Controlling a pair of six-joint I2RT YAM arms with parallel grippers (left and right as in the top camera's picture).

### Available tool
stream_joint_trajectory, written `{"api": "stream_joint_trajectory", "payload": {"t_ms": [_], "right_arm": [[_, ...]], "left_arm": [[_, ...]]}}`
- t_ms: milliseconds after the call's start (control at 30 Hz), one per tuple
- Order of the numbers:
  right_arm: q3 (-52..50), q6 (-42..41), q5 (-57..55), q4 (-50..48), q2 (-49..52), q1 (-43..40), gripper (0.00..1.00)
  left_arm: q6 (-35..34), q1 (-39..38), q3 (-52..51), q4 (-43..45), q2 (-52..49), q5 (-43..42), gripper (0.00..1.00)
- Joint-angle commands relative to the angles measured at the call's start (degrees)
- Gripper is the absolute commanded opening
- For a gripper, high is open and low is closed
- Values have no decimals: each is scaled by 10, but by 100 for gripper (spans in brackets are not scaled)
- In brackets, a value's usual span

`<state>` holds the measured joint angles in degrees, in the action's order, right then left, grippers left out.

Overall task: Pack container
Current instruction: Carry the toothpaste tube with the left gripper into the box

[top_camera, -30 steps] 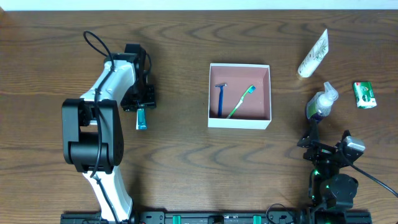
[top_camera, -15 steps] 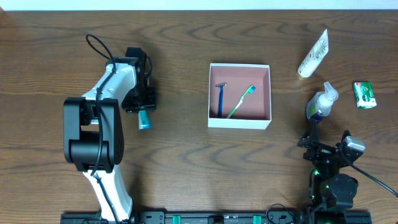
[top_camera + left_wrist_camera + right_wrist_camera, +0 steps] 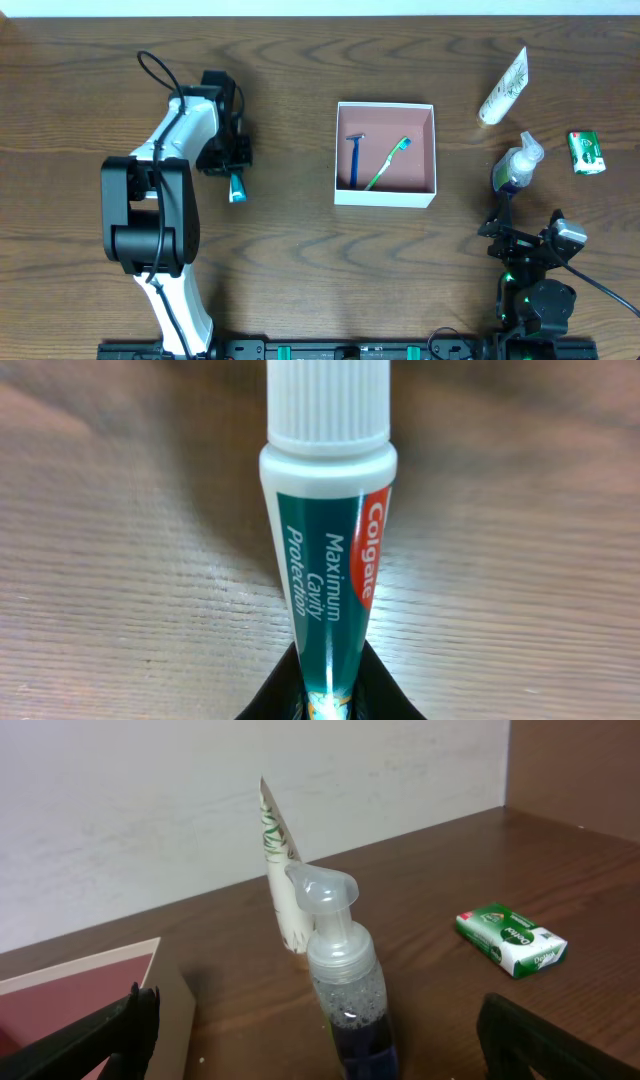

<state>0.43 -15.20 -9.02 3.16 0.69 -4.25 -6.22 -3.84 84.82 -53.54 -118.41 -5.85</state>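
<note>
Two arms appear in the overhead panel. What does the left one hold? (Student)

The left gripper (image 3: 233, 163), at the left of the table (image 3: 300, 270), is closed on a toothpaste tube (image 3: 237, 187). In the left wrist panel its black fingers (image 3: 268, 698) pinch the middle of the teal tube. The white ribbed cap (image 3: 328, 400) points away from them. Whether the tube touches the wood cannot be told. (Tutor)

And the right one? (Student)

The right gripper (image 3: 508, 222), at the near right, is spread wide and holds nothing. In the right wrist panel one finger (image 3: 120, 1032) shows at each lower corner. A clear pump bottle (image 3: 345, 985) stands upright between them, apart from both. (Tutor)

Where is the container? (Student)

The container (image 3: 386, 198), white outside and pink inside, sits open near the middle of the table, well apart from both grippers. Inside it lie a blue razor (image 3: 354, 160) at the left and, just beside it to the right, a green toothbrush (image 3: 388, 163) set at a slant. (Tutor)

What remains outside it? (Student)

Three things besides the toothpaste, all to the container's right. A white printed tube (image 3: 504, 87) is at the far right. A green packet (image 3: 586, 152) lies near the right edge. The pump bottle stands between the container and that packet. (Tutor)
</note>
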Motion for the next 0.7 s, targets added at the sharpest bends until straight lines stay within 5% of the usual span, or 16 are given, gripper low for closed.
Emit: {"api": "stream_joint_trajectory", "payload": {"t_ms": [0,233,667], "right_arm": [[-1,9,-4,2,-3,9,99],[-1,9,-4,2,-3,9,99],[-1,9,-4,2,-3,9,99]], "left_arm": [[-5,-6,53,-17,23,-13,13],[-33,-82,170,-62,68,-94,13],[-122,-270,258,-41,60,-66,13]]}}
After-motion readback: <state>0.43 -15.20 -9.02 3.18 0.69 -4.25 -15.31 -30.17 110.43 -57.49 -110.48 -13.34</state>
